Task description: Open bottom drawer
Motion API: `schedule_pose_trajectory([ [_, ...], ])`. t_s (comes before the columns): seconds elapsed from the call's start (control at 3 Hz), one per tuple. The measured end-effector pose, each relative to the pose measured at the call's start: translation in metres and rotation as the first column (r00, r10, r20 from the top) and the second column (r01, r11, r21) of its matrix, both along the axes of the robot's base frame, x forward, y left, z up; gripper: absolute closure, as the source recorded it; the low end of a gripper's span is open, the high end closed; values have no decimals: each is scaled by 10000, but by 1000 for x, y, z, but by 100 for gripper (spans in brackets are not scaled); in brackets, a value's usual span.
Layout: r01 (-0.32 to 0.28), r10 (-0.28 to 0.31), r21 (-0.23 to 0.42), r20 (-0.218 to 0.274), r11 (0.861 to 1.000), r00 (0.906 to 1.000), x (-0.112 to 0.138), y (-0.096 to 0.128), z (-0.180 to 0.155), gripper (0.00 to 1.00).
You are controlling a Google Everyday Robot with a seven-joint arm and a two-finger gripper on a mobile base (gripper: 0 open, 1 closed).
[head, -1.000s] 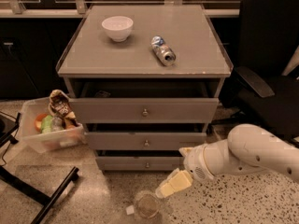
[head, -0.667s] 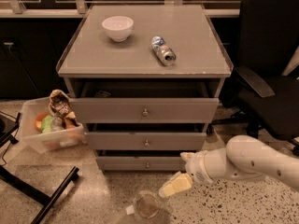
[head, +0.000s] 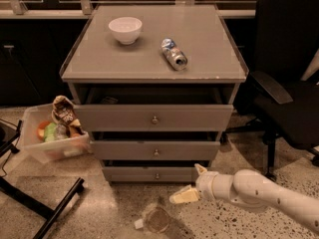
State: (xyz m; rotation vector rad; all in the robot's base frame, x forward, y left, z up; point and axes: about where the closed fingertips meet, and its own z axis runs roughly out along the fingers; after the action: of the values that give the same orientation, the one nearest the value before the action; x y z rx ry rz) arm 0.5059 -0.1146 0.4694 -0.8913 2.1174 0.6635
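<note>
The bottom drawer (head: 149, 174) is the lowest and shortest grey front of the cabinet, with a small round metal knob (head: 157, 176) at its centre. It stands a little way out, with a dark gap above it. My gripper (head: 192, 183) comes in from the right on a white arm, low over the floor. It sits just right of and below the drawer's knob, in front of the drawer's right end. One finger (head: 183, 195) points down-left, the other (head: 200, 169) points up, so the gripper is open and empty.
Top (head: 154, 117) and middle (head: 155, 150) drawers are also slightly out. A white bowl (head: 125, 29) and a lying can (head: 174, 54) sit on the cabinet top. A clear bin of snacks (head: 52, 133) stands left, an office chair (head: 289, 83) right, a clear cup (head: 156, 219) on the floor.
The arm has dropped lower and drawn in, with the gripper shifted slightly toward the bottom drawer front. The drawers have not moved.
</note>
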Motion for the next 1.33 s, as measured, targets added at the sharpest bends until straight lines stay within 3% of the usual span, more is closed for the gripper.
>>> schedule_pose_trajectory([
  [0.33, 543, -541, 138, -178, 9984, 9984, 1, 3, -41, 0],
  [0.67, 544, -542, 138, -178, 9984, 9984, 1, 3, -41, 0],
  [1.33, 1546, -1587, -621, -679, 9860, 9850, 46, -29, -115, 0],
])
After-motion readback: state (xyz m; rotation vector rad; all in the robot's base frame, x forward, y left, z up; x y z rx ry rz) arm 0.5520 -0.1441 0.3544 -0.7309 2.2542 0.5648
